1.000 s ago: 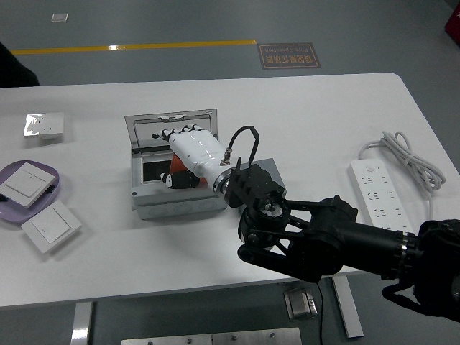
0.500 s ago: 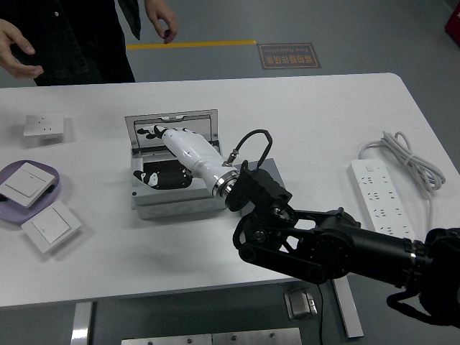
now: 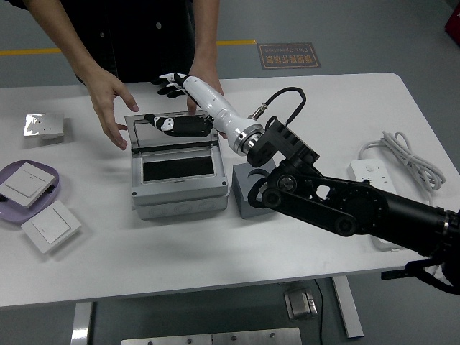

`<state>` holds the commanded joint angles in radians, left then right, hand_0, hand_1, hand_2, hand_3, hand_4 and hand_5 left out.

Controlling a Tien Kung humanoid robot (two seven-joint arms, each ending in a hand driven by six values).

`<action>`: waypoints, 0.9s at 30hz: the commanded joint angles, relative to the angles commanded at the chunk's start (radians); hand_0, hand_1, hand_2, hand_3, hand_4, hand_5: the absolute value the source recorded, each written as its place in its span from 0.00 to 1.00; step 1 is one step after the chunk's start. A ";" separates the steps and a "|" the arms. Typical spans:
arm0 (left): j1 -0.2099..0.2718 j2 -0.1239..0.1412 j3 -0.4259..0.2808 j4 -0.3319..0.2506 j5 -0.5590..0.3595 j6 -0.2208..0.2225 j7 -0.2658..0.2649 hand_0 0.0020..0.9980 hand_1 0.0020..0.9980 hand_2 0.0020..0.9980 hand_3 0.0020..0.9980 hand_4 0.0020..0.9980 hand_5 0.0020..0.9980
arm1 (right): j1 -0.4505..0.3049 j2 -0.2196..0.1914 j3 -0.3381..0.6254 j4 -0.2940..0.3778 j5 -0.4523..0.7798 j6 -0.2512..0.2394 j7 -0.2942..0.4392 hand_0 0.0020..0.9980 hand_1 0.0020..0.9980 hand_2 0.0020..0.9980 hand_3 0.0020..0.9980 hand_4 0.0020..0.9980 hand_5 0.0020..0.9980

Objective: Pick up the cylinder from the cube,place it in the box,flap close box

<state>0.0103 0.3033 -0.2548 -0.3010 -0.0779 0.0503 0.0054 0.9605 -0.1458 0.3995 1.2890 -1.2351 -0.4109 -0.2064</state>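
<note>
Head view (only view): right hand (image 3: 194,97) has lifted out of the box (image 3: 180,203) since 0.5 s ago and swung to the rear, over the raised lid (image 3: 144,138). 1 s ago it was down in the opening w/ an orange cylinder in its grip; now it holds nothing I can see. Fingers (image 3: 169,80) are spread, out past the lid's top edge, not pinching anything. The thumb (image 3: 176,126) lies across the lid's near face, touching it or just off it; can't tell which.

Meaning, as a guess: the drop-in looks done and the flap-close step is starting, w/ the hand set to tip the lid fwd. Lid isn't shut yet.

A person has also come in at the far side. 1 hand (image 3: 111,100) hovers just left of the thumb tip by the lid's corner, the other (image 3: 205,75) sits right behind the robot's palm. Neither is clearly touching the box.

Cylinder: not visible now. The opening (image 3: 180,169), just below the thumb, reads as a flat dark rectangle, no orange showing, so it's presumably down inside, unconfirmed. Cube (image 3: 248,205), grey, sits wrist-side of the fingers, against the box's right wall, nothing on its visible top. Left hand not in shot.
</note>
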 joint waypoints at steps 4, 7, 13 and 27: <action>-0.003 0.007 0.007 0.001 -0.005 0.001 0.000 0.62 0.66 0.65 0.69 0.76 0.24 | 0.044 0.010 -0.039 -0.091 0.070 0.017 0.032 0.81 0.71 0.71 0.76 0.73 0.37; -0.006 0.010 0.007 0.000 -0.005 0.001 0.000 0.62 0.66 0.65 0.69 0.76 0.24 | 0.059 0.021 -0.065 -0.156 0.109 0.023 0.051 0.79 0.70 0.69 0.76 0.73 0.36; -0.013 0.014 0.006 -0.001 -0.001 0.001 -0.001 0.62 0.66 0.65 0.69 0.76 0.24 | 0.069 0.050 -0.111 -0.272 0.171 0.035 0.092 0.78 0.69 0.69 0.76 0.73 0.36; -0.009 0.004 0.000 0.000 -0.004 0.000 -0.001 0.62 0.66 0.65 0.69 0.76 0.24 | 0.025 0.005 -0.132 -0.154 0.127 0.030 0.082 0.77 0.69 0.68 0.75 0.68 0.32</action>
<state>0.0014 0.3074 -0.2549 -0.3005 -0.0818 0.0506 0.0043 0.9855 -0.1405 0.2680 1.1353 -1.1085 -0.3811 -0.1245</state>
